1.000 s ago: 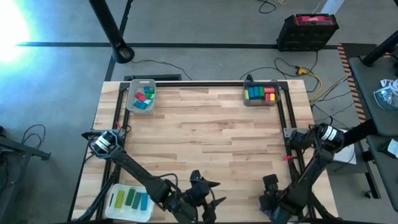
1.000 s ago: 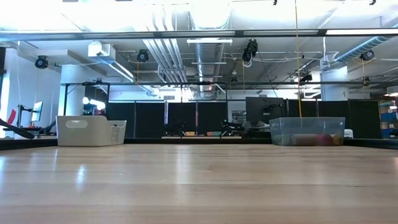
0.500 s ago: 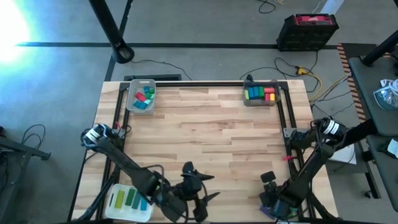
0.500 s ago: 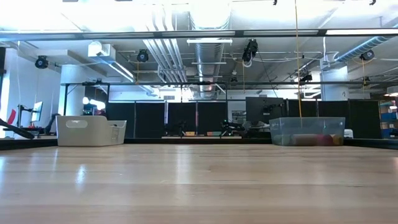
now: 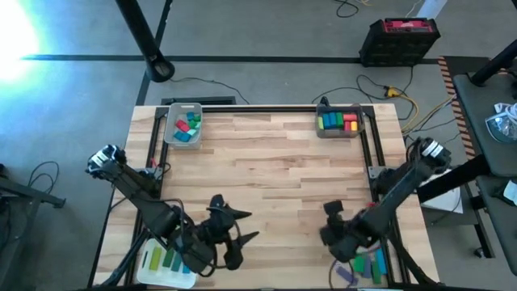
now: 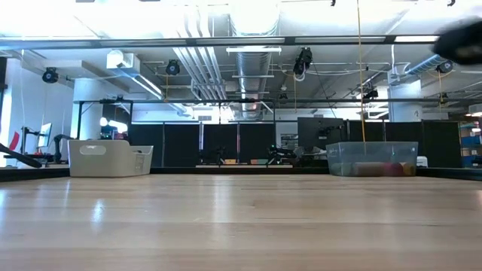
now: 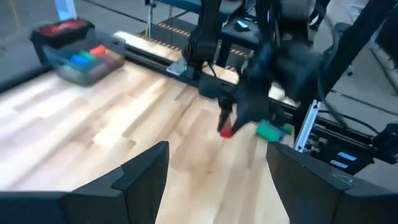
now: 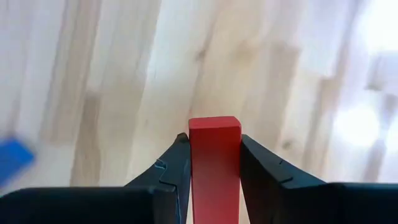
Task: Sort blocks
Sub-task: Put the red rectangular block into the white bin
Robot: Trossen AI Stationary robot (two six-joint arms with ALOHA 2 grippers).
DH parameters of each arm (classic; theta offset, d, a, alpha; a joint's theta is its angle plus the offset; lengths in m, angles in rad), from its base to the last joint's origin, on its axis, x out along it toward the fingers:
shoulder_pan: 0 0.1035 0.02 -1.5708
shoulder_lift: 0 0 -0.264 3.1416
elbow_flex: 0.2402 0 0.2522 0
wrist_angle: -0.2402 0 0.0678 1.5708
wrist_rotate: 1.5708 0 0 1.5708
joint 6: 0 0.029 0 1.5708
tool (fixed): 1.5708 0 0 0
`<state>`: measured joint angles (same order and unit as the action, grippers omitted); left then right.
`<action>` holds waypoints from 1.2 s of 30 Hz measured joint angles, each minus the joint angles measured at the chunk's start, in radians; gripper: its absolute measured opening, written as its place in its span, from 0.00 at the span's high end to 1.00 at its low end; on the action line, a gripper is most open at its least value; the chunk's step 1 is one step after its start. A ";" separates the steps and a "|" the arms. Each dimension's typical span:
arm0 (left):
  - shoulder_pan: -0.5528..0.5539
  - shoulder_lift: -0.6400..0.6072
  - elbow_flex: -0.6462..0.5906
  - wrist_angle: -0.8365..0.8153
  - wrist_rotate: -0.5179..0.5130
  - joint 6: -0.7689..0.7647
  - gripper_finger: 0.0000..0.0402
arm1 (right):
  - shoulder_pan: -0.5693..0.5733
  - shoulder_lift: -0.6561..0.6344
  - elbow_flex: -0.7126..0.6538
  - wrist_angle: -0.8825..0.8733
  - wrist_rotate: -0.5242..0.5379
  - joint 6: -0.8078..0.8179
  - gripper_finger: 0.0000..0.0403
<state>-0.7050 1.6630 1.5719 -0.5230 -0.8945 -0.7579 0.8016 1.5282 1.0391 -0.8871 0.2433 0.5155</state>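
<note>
Bare wood is lying under both arms; your right gripper (image 8: 214,180) is pinching a red block (image 8: 214,158) over the table's near right, beside loose coloured blocks, ready for sorting. Your left gripper (image 5: 230,226) is hanging spread and empty, waiting.

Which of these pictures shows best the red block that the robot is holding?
The right wrist view: the red block fills the middle, clamped between the right gripper's fingers above the table. The left wrist view shows it small and blurred. In the high view the arm hides it; the low view misses it.
</note>
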 joint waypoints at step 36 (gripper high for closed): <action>0.133 -0.051 -0.291 0.760 0.225 0.438 0.27 | -0.323 -0.112 0.431 0.705 0.054 -0.125 0.76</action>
<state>-0.5722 1.6124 1.2811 0.2373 -0.6699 -0.3199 0.4789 1.4162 1.4699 -0.1821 0.2970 0.3909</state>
